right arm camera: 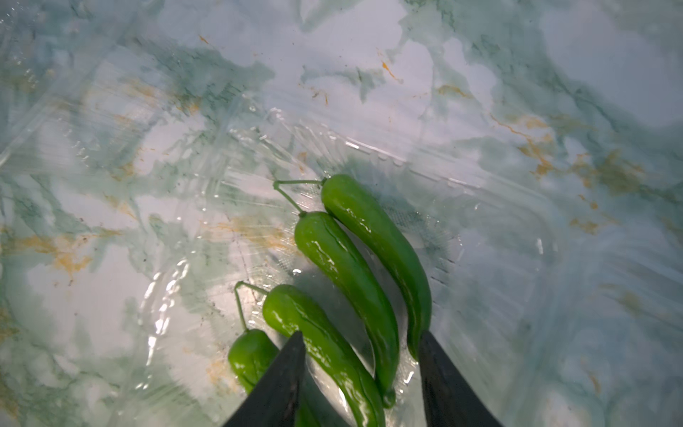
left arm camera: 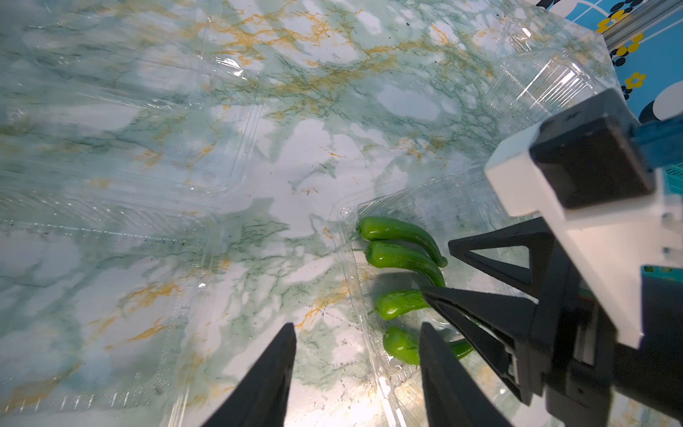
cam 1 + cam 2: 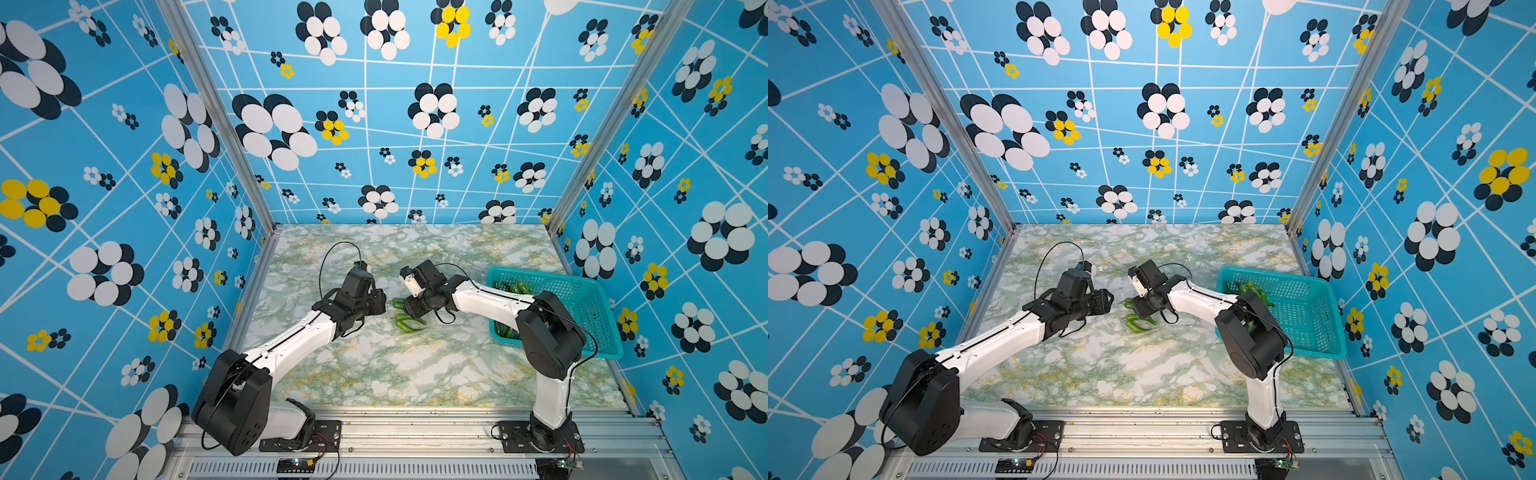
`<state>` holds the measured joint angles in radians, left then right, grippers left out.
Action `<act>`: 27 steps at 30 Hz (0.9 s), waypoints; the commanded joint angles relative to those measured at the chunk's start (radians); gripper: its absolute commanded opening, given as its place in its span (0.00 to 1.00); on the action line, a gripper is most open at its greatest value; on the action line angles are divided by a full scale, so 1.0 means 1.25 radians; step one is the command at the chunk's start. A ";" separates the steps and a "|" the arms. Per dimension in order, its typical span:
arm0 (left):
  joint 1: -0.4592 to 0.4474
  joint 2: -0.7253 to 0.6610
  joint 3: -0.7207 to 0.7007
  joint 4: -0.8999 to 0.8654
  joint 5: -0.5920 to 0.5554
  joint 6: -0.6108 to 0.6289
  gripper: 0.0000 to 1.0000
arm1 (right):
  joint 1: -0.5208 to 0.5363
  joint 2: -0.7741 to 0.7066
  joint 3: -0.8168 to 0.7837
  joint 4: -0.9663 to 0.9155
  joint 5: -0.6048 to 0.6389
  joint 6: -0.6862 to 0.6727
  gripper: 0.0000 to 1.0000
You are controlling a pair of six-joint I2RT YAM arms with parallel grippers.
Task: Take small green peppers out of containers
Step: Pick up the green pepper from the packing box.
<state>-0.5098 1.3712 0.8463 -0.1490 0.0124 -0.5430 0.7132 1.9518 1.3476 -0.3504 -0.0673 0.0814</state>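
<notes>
Several small green peppers (image 1: 343,258) lie side by side in an open clear container (image 2: 347,258) at mid-table, seen in both top views (image 3: 409,323) (image 3: 1138,323). My right gripper (image 1: 360,334) is open and low over them, with two peppers running between its fingers; it touches one pepper, and another pepper's end rests against it. My left gripper (image 2: 357,327) is open too, astride the container's rim, one finger (image 2: 439,369) in front of the nearest pepper. In a top view the two grippers (image 3: 384,303) (image 3: 405,308) face each other closely.
A teal basket (image 3: 582,299) (image 3: 1308,303) at the right holds more peppers (image 3: 513,287). Empty clear containers lie on the marble table: a closed one (image 2: 536,74) towards the back, flat opened ones (image 2: 111,155) beside my left gripper. Patterned walls enclose three sides.
</notes>
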 commanded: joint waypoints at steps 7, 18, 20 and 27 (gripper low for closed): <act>0.004 0.016 0.004 0.019 0.037 -0.004 0.55 | 0.004 0.041 0.021 -0.010 0.014 -0.026 0.50; 0.004 0.037 0.011 0.023 0.065 -0.004 0.55 | 0.014 0.078 0.040 -0.003 0.019 -0.017 0.41; 0.004 0.038 0.013 0.023 0.066 -0.004 0.54 | 0.014 0.079 0.038 0.001 0.026 -0.015 0.31; 0.004 0.037 0.009 0.029 0.067 -0.002 0.54 | 0.015 0.074 0.039 -0.004 0.035 -0.015 0.07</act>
<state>-0.5098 1.4067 0.8463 -0.1268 0.0834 -0.5430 0.7261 2.0434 1.3766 -0.3473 -0.0467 0.0635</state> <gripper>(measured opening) 0.545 0.183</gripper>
